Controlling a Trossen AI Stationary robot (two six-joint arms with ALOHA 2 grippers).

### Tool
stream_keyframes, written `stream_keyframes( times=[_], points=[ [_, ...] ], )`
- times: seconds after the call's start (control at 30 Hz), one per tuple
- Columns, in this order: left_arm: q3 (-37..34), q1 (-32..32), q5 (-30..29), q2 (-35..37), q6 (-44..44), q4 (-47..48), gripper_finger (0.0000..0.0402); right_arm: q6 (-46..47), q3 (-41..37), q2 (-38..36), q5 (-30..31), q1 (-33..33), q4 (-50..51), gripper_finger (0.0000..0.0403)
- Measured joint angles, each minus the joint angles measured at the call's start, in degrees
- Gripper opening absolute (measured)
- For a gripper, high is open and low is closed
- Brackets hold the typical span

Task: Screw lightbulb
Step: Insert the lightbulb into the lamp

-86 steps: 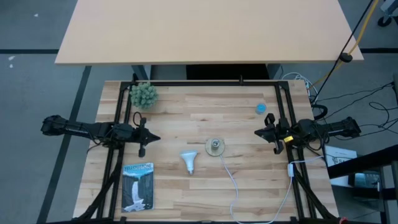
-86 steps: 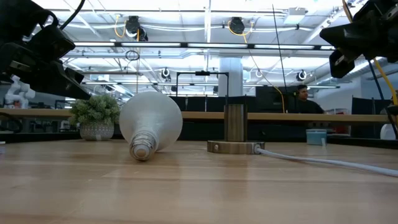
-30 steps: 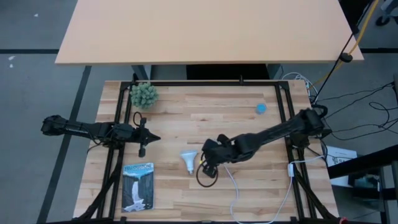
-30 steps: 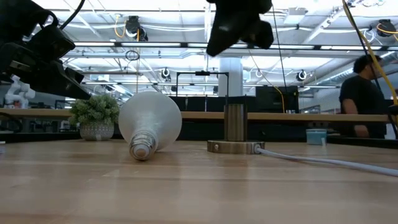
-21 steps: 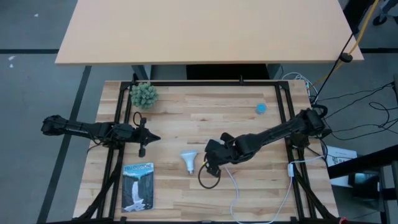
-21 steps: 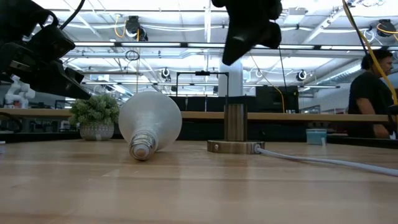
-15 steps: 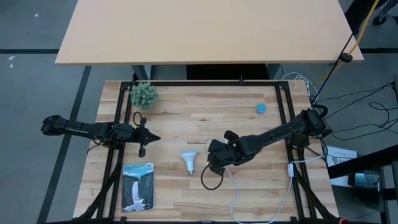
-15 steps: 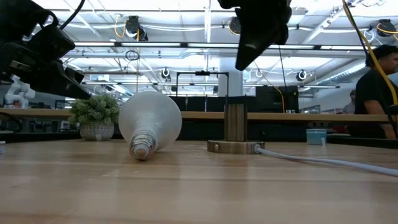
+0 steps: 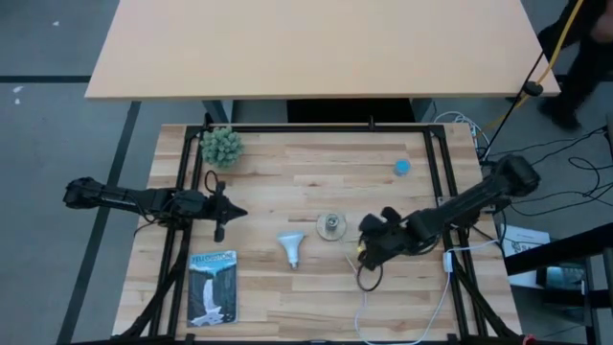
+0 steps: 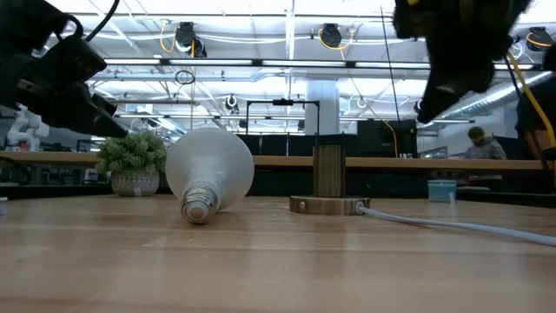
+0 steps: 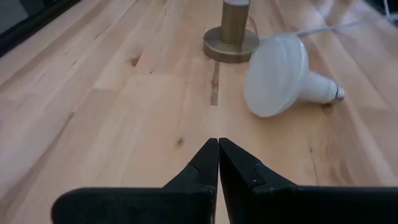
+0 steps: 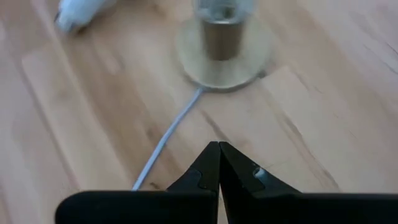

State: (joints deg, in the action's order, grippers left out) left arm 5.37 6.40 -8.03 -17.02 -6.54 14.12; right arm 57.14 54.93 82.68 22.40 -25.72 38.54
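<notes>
The white lightbulb (image 9: pixel 291 248) lies on its side on the wooden table, dome toward the far edge and screw end toward the near edge; it shows in the low view (image 10: pixel 208 177) and left wrist view (image 11: pixel 280 76). The round brass socket (image 9: pixel 331 226) with its white cord (image 9: pixel 356 273) stands right of it. My right gripper (image 9: pixel 364 253) is shut and empty above the table, right of the socket and over the cord. My left gripper (image 9: pixel 230 213) is shut and empty at the table's left.
A small green plant (image 9: pixel 221 146) stands at the far left corner. A booklet (image 9: pixel 213 287) lies at the near left. A blue round cap (image 9: pixel 402 167) lies at the far right. The cord runs to the table's near edge.
My right gripper, shut throughout, has gone from beside the lightbulb toward the table's right edge, passing the near side of the socket, which now shows uncovered. The lightbulb and my left arm have kept still.
</notes>
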Motion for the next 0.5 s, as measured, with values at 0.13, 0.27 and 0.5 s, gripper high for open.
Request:
stream_keyframes(
  times=[0.13, 0.27, 0.5],
  points=[
    [-0.02, -0.01, 0.01, 0.02, -5.32, -3.15, 0.0019, 5.32, -7.62, -4.76, 3.91, -0.06, -6.14, 0.0],
    [-0.02, -0.01, 0.01, 0.02, -13.55, -6.37, 0.0019, 6.39, -12.04, -5.88, 6.35, -0.06, -13.83, 0.0],
    [-0.02, -0.01, 0.01, 0.02, -23.92, -7.33, 0.0019, 1.84, -12.67, -4.59, 6.63, -0.06, -24.04, 0.0]
  ],
)
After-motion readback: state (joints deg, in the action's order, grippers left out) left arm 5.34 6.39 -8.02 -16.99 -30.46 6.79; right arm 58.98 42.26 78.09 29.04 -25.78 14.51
